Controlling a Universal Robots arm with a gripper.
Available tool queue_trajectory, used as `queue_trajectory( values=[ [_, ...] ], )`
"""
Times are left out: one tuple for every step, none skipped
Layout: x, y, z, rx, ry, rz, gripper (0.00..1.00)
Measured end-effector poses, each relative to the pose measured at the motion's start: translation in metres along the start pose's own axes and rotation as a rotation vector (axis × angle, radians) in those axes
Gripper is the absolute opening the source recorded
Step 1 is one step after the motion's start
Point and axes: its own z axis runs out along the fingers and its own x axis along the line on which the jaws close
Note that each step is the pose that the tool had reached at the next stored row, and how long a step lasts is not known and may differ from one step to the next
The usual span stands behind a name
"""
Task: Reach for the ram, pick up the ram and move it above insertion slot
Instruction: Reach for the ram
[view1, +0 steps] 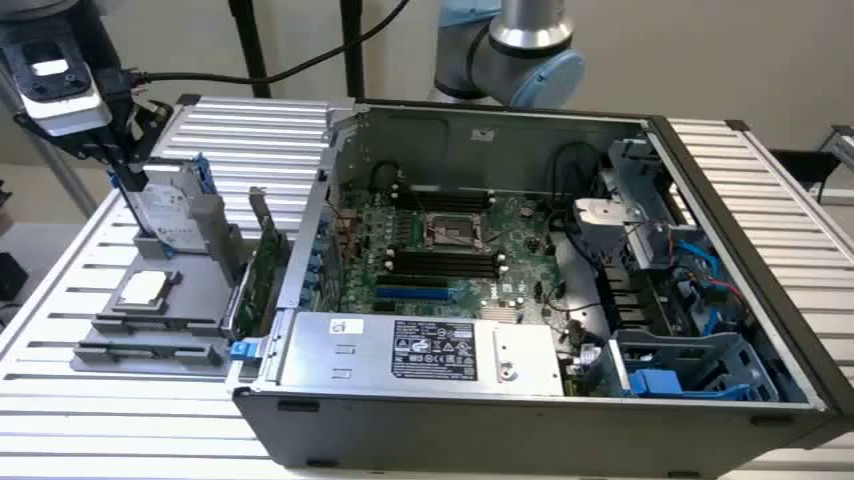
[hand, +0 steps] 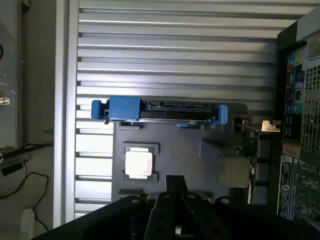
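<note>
Claw (view1: 134, 182) pointing straight down, closed tight; arm joint (view1: 527, 60) raised behind.

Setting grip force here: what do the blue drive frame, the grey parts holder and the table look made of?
Blue drive frame: likely moulded plastic, smooth with a slight sheen.
Grey parts holder: probably plastic, matte and evenly coloured, though it could be painted.
Table: looks like aluminium, with silvery ribbed slats that catch the light.

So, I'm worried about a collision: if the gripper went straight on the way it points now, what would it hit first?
Probably the grey fixture plate, close to the square processor chip, not the blue-framed drive. The gripper hangs above the plate, so depth is uncertain.
</note>
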Motion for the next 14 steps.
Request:
queue_trajectory(
  values=[
    [0.0000,0.0000,0.0001,0.0000,0.0000,0.000,0.11],
    [0.0000,0.0000,0.0005,0.0000,0.0000,0.000,0.11],
    [0.0000,0.0000,0.0008,0.0000,0.0000,0.000,0.11],
    [0.0000,-0.0001,0.0009,0.0000,0.0000,0.000,0.11],
    [0.0000,-0.0001,0.0009,0.0000,0.0000,0.000,0.11],
    [0.0000,-0.0001,0.0010,0.0000,0.0000,0.000,0.11],
    [0.0000,-0.0001,0.0011,0.0000,0.0001,0.000,0.11],
    [0.0000,-0.0001,0.0012,0.0000,0.0001,0.000,0.11],
    [0.0000,-0.0001,0.0013,0.0000,0.0001,0.000,0.11],
    [0.0000,-0.0001,0.0013,0.0000,0.0001,0.000,0.11],
    [0.0000,-0.0001,0.0014,0.0000,0.0000,0.000,0.11],
    [0.0000,-0.0001,0.0014,0.0000,0.0000,0.000,0.11],
    [0.0000,-0.0001,0.0015,0.0000,-0.0001,0.000,0.11],
    [0.0001,-0.0009,0.0017,-0.0001,-0.0002,0.000,0.11]
  ],
)
